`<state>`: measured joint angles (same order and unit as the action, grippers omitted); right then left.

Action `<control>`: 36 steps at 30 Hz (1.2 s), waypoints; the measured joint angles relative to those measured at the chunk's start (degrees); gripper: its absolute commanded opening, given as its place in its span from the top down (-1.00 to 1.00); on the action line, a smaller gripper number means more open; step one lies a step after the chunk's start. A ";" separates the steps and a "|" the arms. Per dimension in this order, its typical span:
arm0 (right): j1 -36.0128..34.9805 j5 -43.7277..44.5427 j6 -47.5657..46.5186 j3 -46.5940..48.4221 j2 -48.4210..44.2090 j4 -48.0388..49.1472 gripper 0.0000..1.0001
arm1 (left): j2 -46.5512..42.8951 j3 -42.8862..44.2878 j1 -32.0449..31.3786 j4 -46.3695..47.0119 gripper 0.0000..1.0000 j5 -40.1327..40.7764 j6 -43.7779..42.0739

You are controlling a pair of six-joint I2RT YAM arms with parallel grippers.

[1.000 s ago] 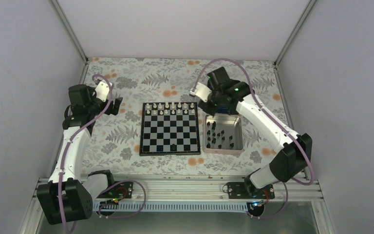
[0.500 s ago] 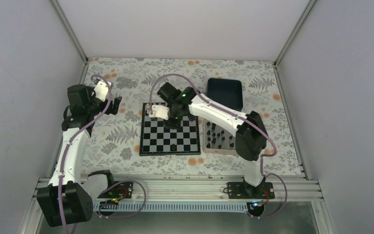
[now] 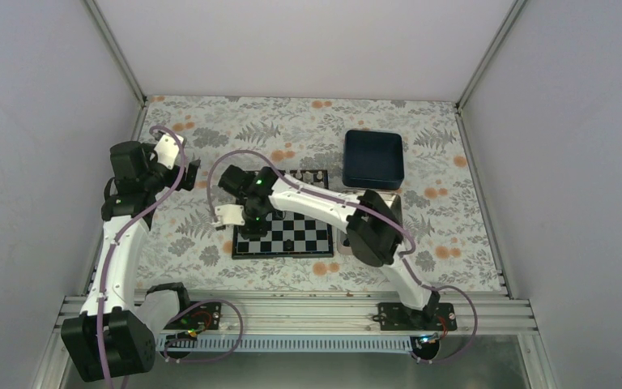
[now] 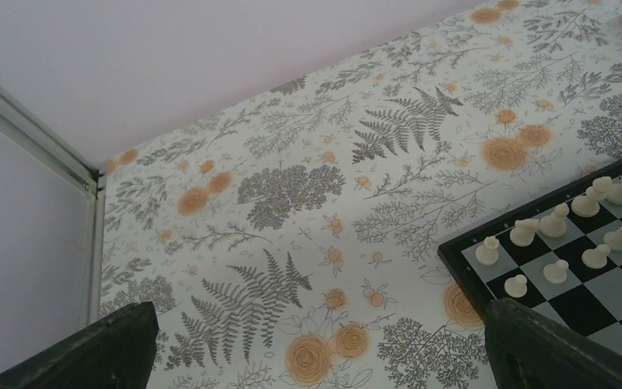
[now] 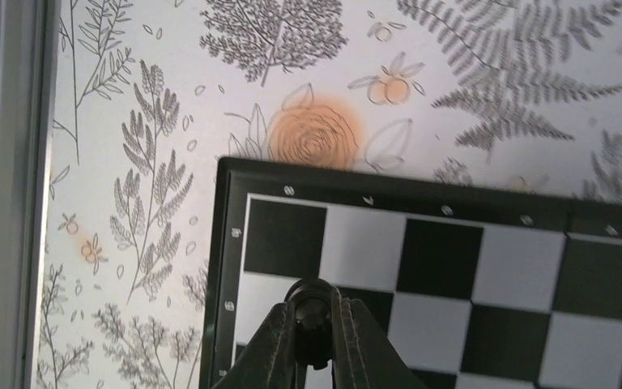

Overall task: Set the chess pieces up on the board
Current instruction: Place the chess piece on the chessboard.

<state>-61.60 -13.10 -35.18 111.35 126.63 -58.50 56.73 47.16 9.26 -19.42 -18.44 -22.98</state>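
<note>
The board (image 3: 300, 231) lies at the table's middle, and white pieces (image 3: 306, 175) stand on its far rows. One black chess piece (image 3: 289, 243) stands on the near row. My right gripper (image 3: 247, 220) reaches across to the board's near left corner. In the right wrist view this gripper (image 5: 313, 306) is shut on a small black chess piece (image 5: 314, 318), held just above the corner squares of the board (image 5: 445, 259). My left gripper (image 3: 191, 172) is off the board's far left corner. In the left wrist view it (image 4: 316, 356) is open and empty above the cloth, with white pieces (image 4: 556, 231) to its right.
A dark blue square tray (image 3: 373, 158) sits behind the board on the right. The silver tray is hidden under my right arm's elbow (image 3: 372, 231). The table has a floral cloth (image 3: 202, 235), white walls around it and a metal rail (image 5: 8, 203) at the near edge.
My right arm has swung from the silver tray across the board to its near left corner, carrying the black piece. The left arm has stayed put.
</note>
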 measured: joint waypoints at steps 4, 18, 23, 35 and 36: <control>-1.16 -0.09 -0.28 2.36 3.13 -0.28 0.87 | -0.02 -0.04 0.00 0.00 -1.00 0.00 -0.02; -3.65 0.39 -0.66 4.76 7.45 -2.23 0.86 | -0.02 -0.42 0.02 0.07 -1.00 -0.02 -0.26; -3.74 0.33 -0.66 4.76 7.45 -2.23 0.72 | -0.02 -0.61 0.02 0.07 -1.00 0.00 -0.39; -3.93 3.54 -0.76 4.74 7.30 -1.92 0.19 | 0.00 -0.61 0.39 0.09 -1.00 0.00 -0.57; -3.85 3.93 -0.76 4.70 7.06 -1.95 0.19 | 0.00 -0.61 0.42 0.09 -1.00 -0.02 -0.57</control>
<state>-65.45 -9.17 -35.94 116.05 133.69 -60.45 56.73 46.54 9.67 -19.33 -18.46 -23.55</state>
